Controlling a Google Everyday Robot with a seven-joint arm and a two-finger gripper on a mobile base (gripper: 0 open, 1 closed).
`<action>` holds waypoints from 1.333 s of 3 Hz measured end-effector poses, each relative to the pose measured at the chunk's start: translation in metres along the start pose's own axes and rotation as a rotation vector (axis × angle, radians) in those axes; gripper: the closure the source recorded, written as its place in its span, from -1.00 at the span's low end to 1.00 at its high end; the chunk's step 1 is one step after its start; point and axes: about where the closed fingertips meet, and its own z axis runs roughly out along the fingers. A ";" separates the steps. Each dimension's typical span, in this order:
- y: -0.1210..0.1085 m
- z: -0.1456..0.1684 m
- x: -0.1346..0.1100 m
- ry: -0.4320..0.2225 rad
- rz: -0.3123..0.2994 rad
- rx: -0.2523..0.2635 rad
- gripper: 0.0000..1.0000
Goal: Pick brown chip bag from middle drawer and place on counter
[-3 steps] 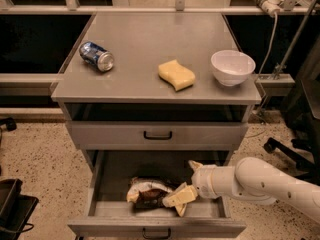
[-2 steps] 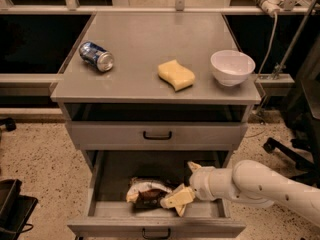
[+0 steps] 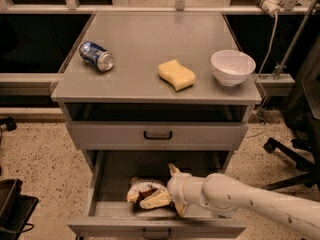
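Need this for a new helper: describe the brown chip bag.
Below the counter, the middle drawer stands pulled open. The brown chip bag lies crumpled on its floor, the gripper beside it. Unlike the yellow sponge above, it is dark brown and tan.

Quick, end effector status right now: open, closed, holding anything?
End effector: in the middle drawer, at the brown chip bag; open or closed cannot be told.

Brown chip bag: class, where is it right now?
In the camera view, the brown chip bag lies in the open middle drawer, left of centre near its front, with the gripper at its right edge.
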 end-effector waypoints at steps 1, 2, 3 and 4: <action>0.001 0.041 0.013 -0.012 -0.004 0.019 -1.00; -0.001 0.067 0.032 0.029 -0.016 0.043 -1.00; -0.001 0.071 0.031 0.032 -0.021 0.047 -0.63; -0.001 0.071 0.031 0.032 -0.021 0.047 -0.18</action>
